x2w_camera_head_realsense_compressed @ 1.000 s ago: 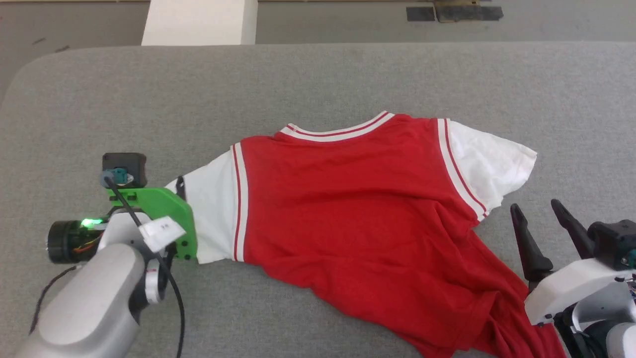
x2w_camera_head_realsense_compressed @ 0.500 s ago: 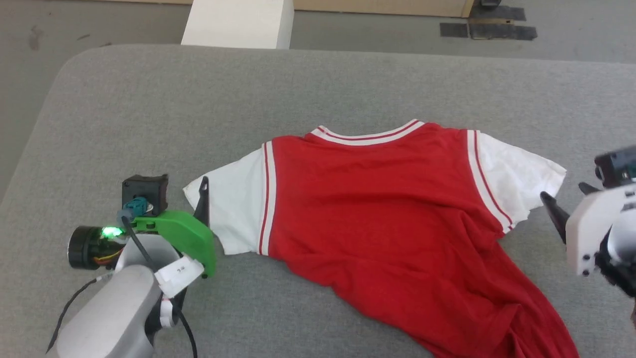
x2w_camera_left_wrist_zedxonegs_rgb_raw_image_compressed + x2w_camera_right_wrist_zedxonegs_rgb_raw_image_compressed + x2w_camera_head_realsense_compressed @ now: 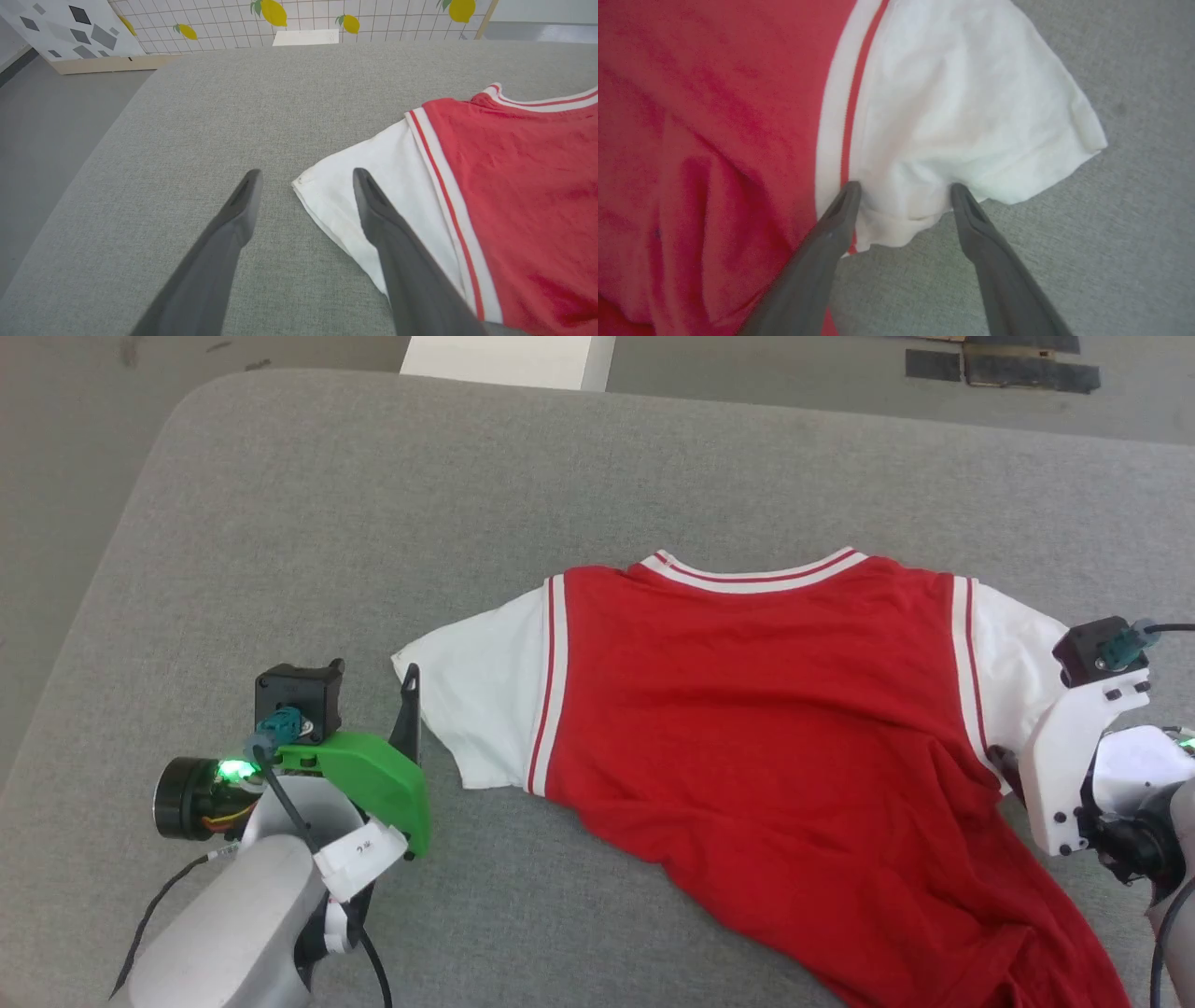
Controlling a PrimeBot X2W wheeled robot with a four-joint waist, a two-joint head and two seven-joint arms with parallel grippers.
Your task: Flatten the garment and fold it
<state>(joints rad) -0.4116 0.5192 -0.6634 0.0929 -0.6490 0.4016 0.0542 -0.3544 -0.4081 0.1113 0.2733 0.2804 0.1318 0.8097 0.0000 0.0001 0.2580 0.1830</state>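
Shirt (image 3: 775,709) lies spread on the grey surface (image 3: 373,504), right of centre in the head view. The collar (image 3: 756,577) is up at 12 o'clock, the left sleeve (image 3: 485,709) out at 9 and the right sleeve (image 3: 1013,653) at 3. The red body trails off skewed toward 5 o'clock, where the hem end (image 3: 1018,952) bunches in folds, so it's not flat yet by my reading. Over at 8 o'clock of the shirt sits the left tool (image 3: 304,171), fingers spread wide and holding nothing. Through its own camera the left sleeve's corner pokes in between the two tips, one finger over white cloth, the other over bare surface. Whether it touches, I can't tell. At 3 o'clock, the right tool (image 3: 904,185) is likewise wide open and empty, tips straddling the right sleeve's lower edge just beside the striped trim (image 3: 845,130). Now, this looks like light, limp knit with no stiffness at all. It'll drape, stretch and sag from any pinch, and it'll likely drag on that rough weave rather than slide. Nothing fragile here, but a shallow pinch may catch one layer only. Best holds, I'd say, are the sleeve edges or shoulder seams for tugging the top square. After that, the hem corners down at 5 o'clock, to pull that twisted body straight.
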